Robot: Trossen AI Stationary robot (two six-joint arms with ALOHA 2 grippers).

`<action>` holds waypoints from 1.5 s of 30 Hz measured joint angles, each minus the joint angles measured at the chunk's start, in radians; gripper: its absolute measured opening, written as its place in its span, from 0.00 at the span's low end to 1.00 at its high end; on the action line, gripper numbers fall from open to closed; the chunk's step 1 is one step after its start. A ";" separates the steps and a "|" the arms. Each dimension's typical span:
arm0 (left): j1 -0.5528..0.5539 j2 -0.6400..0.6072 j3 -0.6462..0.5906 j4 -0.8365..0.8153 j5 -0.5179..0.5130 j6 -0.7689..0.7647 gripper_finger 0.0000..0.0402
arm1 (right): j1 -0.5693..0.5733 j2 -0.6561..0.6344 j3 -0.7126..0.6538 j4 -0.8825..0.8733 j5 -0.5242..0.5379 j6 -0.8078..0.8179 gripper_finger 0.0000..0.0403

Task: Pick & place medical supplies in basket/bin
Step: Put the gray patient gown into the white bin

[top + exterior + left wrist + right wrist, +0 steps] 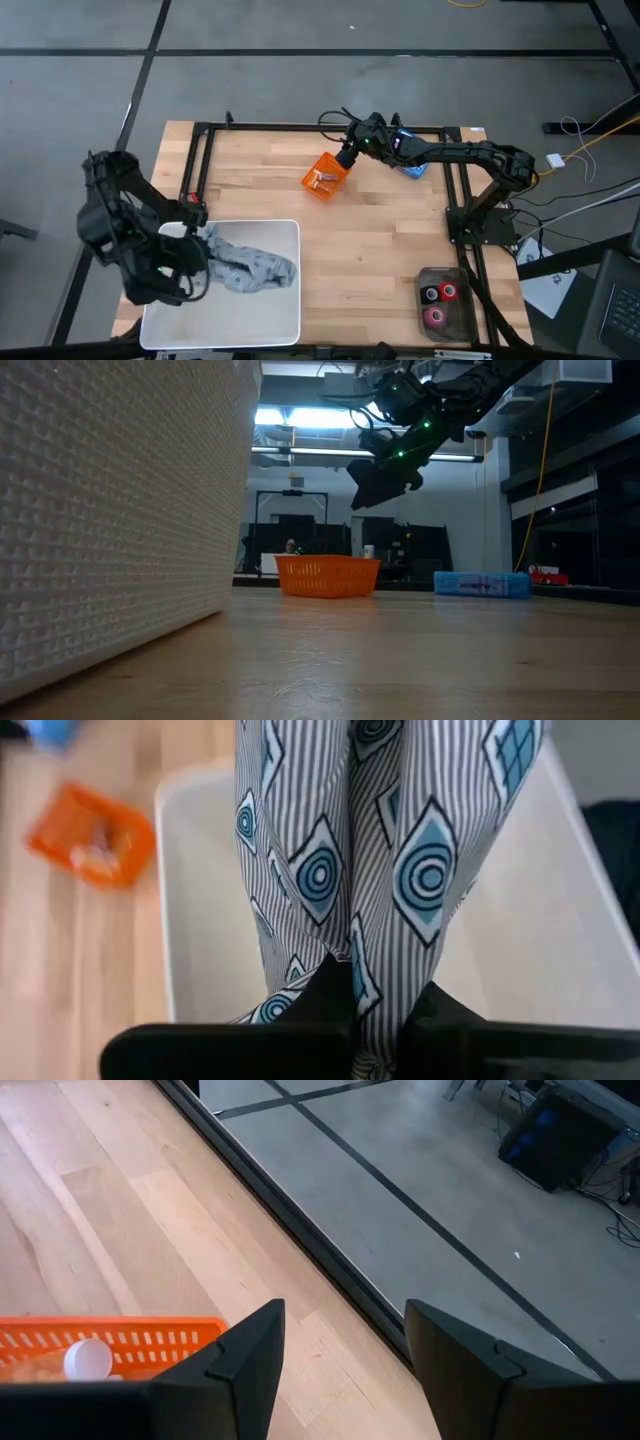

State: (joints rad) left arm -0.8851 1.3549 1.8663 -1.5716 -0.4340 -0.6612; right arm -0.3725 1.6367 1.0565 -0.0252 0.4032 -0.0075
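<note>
The grey patterned cloth (250,265) hangs over the white tub (285,320) at the table's near left. My left gripper (203,243) is shut on its left end; the left wrist view shows stripes and blue diamonds on the cloth (330,870). The orange basket (325,178) stands on the table's far middle and holds small pale pieces (88,1360). My right gripper (346,159) hovers open just above the basket's far right rim (110,1325), holding nothing. Red and pink rolls (440,303) sit in a clear tray at the near right. My left gripper pinches a bunched end of the cloth (372,1005) between its two fingers (325,995), several folds together. It comes from the tub's left side, slanting down. From the fingers the cloth runs in long folds, and its other end (280,270) hangs above the tub's floor.
A blue packet (415,168) lies on the table behind the right arm, also seen in the low view as a blue packet (482,584). A black frame (300,127) edges the table. Bare wood (380,250) lies between tub, basket and tray. The tub's wall (110,510) fills the low view's left.
</note>
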 joint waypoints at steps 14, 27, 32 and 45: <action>0.055 -0.027 -0.299 0.004 0.219 -0.247 0.01 | 0.000 0.000 0.000 0.002 0.000 0.001 0.52; 0.140 -0.025 -0.547 0.217 0.408 -0.212 0.01 | 0.000 0.000 0.000 0.002 -0.002 0.002 0.52; 0.173 -0.024 -0.628 0.274 0.407 -0.207 0.01 | 0.000 0.000 0.000 0.002 -0.003 0.013 0.52; 0.244 -0.024 -0.837 0.549 0.512 -0.156 0.01 | 0.000 0.000 0.000 0.002 -0.003 0.015 0.52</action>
State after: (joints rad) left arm -0.6412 1.3308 1.0298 -1.0229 0.0782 -0.8177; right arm -0.3725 1.6367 1.0565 -0.0235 0.4000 0.0078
